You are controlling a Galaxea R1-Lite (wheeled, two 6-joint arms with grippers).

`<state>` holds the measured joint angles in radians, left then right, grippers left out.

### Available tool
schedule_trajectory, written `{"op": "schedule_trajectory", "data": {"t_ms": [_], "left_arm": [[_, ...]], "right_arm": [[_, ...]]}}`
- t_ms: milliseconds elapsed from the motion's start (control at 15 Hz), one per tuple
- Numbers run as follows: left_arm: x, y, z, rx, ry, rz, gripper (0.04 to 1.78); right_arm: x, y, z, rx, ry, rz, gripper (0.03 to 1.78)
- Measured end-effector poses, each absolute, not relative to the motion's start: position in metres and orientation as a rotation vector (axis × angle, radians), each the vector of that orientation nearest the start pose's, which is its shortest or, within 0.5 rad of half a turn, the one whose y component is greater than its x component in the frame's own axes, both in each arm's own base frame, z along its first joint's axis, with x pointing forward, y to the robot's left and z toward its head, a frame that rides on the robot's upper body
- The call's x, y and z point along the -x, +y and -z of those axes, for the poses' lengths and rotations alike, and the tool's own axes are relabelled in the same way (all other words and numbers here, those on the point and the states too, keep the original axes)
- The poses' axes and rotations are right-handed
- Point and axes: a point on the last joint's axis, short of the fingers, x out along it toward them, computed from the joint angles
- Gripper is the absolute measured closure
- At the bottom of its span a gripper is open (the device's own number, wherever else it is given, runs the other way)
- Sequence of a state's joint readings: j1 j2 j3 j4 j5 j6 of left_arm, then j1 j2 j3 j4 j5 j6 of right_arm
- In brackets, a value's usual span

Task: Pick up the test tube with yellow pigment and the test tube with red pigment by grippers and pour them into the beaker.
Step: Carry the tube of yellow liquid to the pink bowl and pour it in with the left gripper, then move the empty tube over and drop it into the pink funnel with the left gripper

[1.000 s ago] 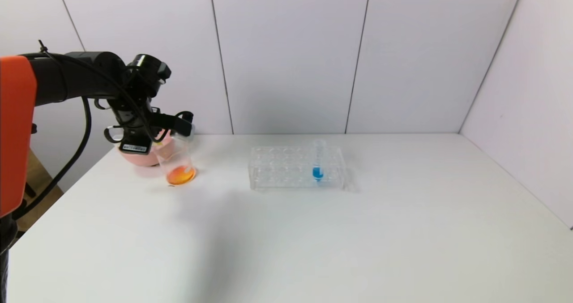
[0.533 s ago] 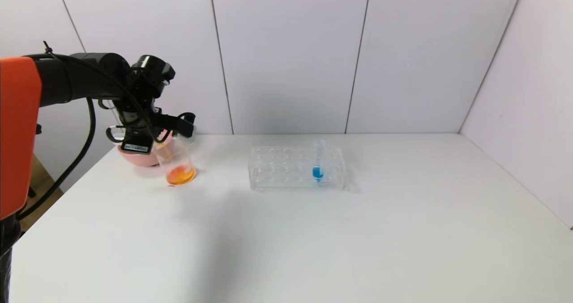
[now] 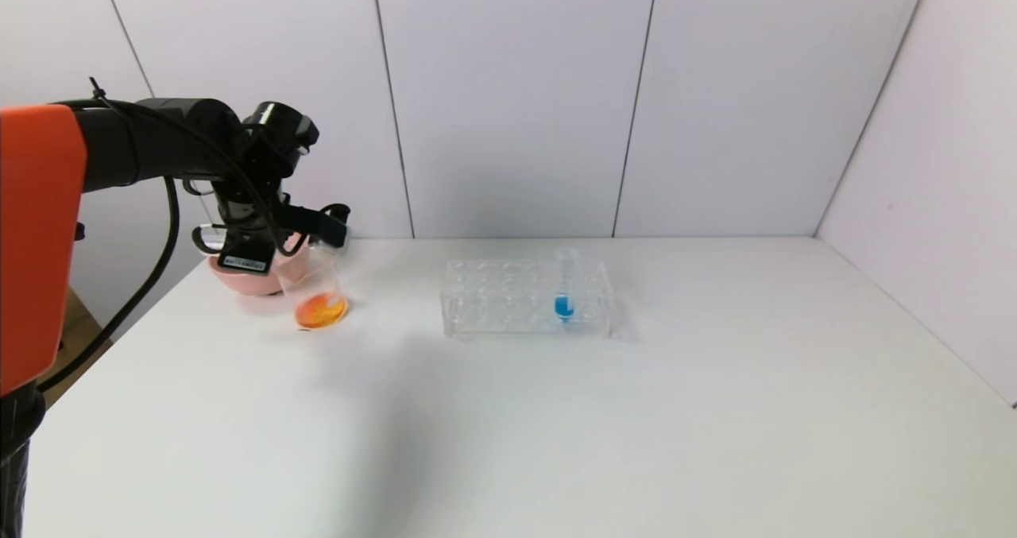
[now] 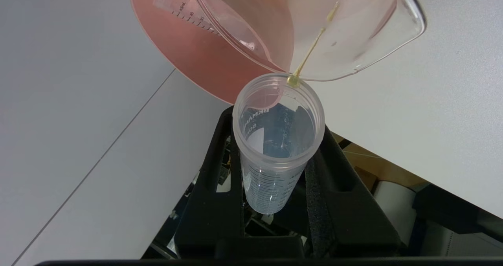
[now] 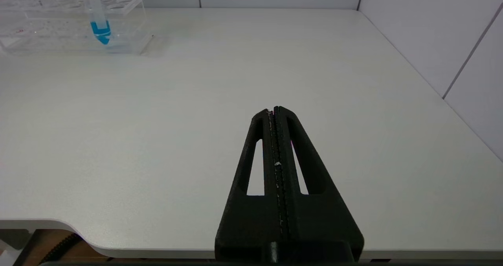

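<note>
My left gripper [image 3: 330, 232] is shut on the test tube with yellow pigment [image 4: 271, 187], a clear graduated tube that looks nearly empty. The tube is tipped with its mouth at the rim of the beaker [image 3: 314, 292]. A thin yellow thread [image 4: 310, 50] runs from the tube's lip into the beaker [image 4: 408, 26]. Orange liquid lies in the beaker's bottom. The test tube with red pigment lies in the pink bowl. My right gripper [image 5: 274, 109] is shut and empty, low over the table's near right part.
A pink bowl [image 3: 238, 280] stands right behind the beaker at the table's far left. A clear many-holed rack [image 3: 508, 299] at mid table holds a tube with blue liquid [image 3: 564, 284]. White wall panels close off the back and right.
My left arm has drifted slightly right and down over the beaker, still gripping the tipped tube. The right gripper's earlier position is not shown.
</note>
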<state>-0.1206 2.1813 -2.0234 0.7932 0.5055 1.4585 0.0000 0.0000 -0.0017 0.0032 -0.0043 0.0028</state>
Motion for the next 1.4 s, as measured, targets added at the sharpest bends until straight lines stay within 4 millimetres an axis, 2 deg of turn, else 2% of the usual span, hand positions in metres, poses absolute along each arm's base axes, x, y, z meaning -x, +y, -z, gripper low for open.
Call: {"op": "schedule_trajectory", "data": {"t_ms": [1400], "left_arm": [[-0.4098,-0.0394,-0.2153,-1.580,1.005,0.405,1.36]], "right_arm": [[0.0229,-0.0001,-0.0756,-0.002,0.001,0.004,1.70]]}}
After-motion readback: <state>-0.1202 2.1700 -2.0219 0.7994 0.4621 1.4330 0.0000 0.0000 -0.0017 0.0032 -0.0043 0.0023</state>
